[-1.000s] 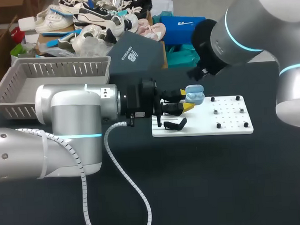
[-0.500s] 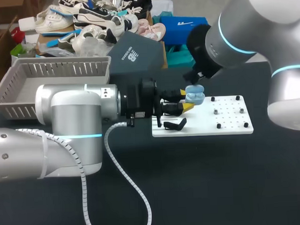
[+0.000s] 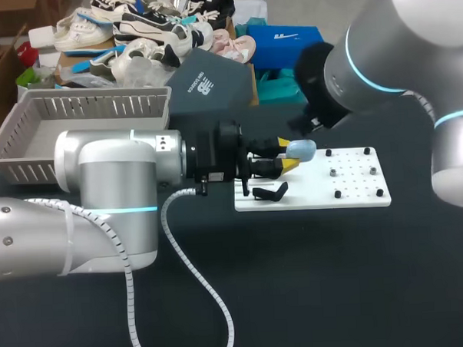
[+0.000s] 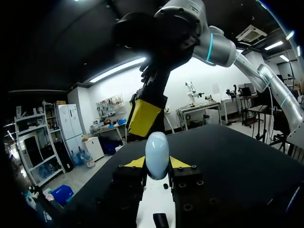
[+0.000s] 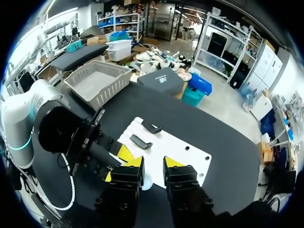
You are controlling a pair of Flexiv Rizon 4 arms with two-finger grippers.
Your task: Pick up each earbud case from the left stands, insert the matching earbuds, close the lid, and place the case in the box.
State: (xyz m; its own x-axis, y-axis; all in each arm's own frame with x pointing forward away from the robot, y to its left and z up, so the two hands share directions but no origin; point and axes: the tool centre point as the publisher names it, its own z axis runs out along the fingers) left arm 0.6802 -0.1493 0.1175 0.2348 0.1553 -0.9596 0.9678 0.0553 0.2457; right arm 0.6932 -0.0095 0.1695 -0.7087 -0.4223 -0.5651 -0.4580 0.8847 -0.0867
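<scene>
earbud case [image 3: 300,148], pale blue with its lid down, is pinched between the yellow tips of the left gripper [image 4: 157,164], above the left end of the white peg plate [image 3: 355,185]. the right gripper [image 5: 153,164] hangs just over the case, fingers a narrow gap apart with nothing between them. a black stand [image 3: 271,192] sits on the plate. the dark box [image 3: 210,84] behind bears a white logo.

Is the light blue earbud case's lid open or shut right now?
Shut. The light blue earbud case shows as one smooth egg shape between the left gripper's fingers, no lid raised.
</scene>
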